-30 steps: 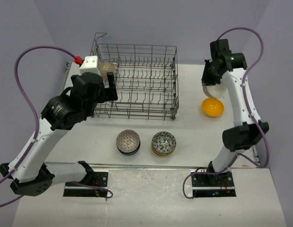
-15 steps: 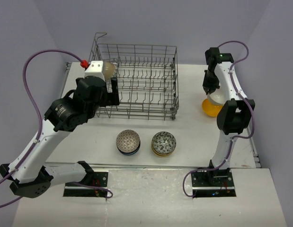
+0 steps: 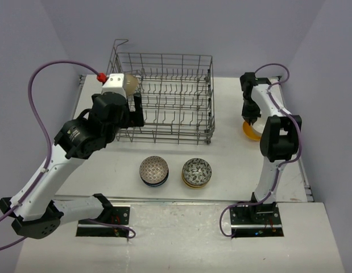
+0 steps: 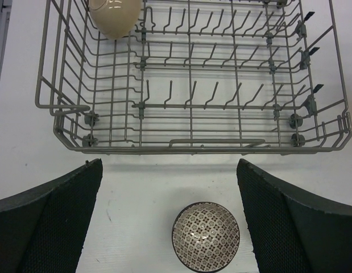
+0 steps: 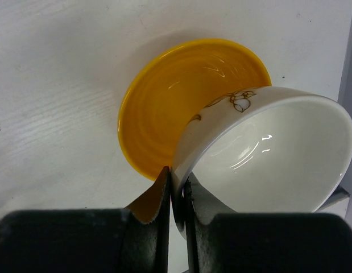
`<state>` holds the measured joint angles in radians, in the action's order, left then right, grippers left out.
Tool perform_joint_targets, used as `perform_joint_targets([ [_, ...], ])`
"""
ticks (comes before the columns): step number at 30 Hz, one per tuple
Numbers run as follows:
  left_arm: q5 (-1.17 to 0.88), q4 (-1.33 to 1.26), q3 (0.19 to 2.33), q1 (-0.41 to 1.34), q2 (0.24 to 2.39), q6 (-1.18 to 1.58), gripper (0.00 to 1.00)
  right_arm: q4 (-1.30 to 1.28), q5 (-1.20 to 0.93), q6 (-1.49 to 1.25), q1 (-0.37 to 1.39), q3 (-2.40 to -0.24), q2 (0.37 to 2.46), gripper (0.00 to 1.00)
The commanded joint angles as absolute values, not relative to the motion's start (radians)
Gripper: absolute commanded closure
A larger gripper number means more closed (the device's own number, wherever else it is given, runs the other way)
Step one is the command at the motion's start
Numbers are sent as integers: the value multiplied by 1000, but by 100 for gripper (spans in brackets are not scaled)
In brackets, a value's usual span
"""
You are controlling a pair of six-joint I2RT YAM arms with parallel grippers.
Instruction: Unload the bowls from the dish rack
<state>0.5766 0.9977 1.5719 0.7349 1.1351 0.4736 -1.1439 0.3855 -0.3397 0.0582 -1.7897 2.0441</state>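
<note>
While my right jaws pinch the rim of a white bowl (image 5: 266, 148), one finger inside and one outside, I hold it tilted directly over the orange-yellow bowl (image 5: 164, 102). That bowl sits on the surface (image 5: 62, 85) to the right of the dish rack (image 3: 164, 122). I judge this to be the setting-down step. The next move calls for leveling the white bowl, lowering it until it nests in the orange-yellow bowl, then releasing the rim.

My left jaws stand wide open, holding nothing, above the rack's near edge. One beige bowl (image 4: 114, 14) sits in the rack's far left corner, and it looks like the last to fetch. Tines and side wires crowd around it, so that reach will be tight. Two patterned bowls (image 3: 153, 169) stand in front of the rack, each apparently stacked on others, well apart from both placements.
</note>
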Motion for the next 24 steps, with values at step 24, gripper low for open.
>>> perform_joint_targets([
  [24,609,933,1520,730,1106,476,0,-1057,442,-413,123,-1778,2112,91],
])
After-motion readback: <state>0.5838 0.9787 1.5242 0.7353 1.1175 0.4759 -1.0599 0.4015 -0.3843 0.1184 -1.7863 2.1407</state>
